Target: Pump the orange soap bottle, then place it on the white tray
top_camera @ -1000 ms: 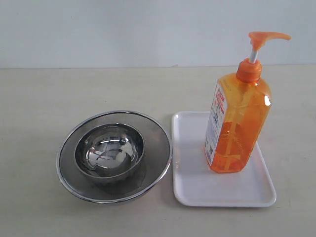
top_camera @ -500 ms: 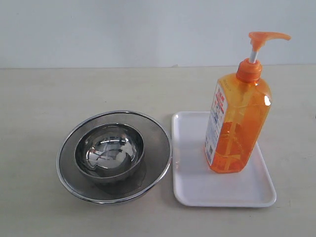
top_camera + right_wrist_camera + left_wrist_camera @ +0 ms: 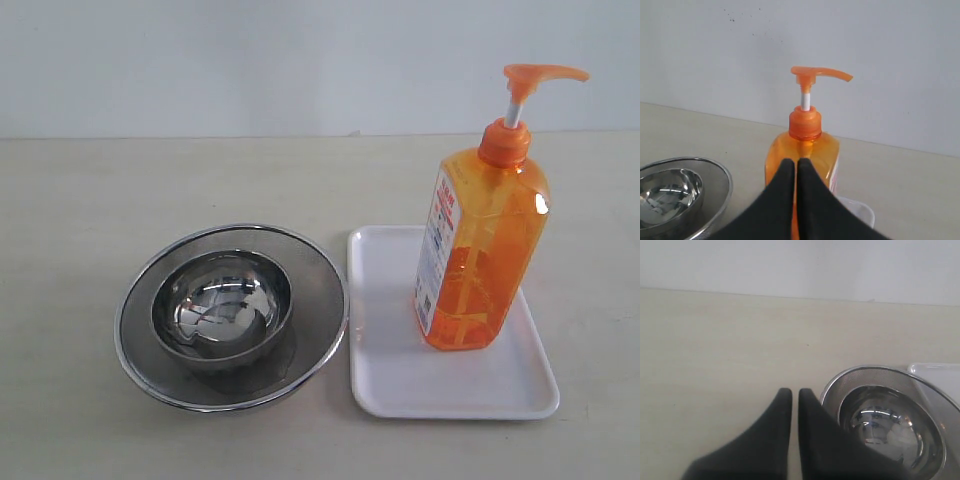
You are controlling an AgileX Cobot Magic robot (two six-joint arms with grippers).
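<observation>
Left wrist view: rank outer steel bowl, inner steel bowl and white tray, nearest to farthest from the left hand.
1. Outer steel bowl: rim right beside the left hand.
2. Inner steel bowl: nested inside it.
3. White tray: beyond the bowls.

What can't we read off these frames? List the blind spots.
Right wrist view: the right tool covers the lower orange soap bottle, so its base is hidden.
Left wrist view: the white tray is cut off by the frame edge; the left tool hides part of the steel bowls.
Exterior view: label text is too small to read; neither arm is in frame.
</observation>
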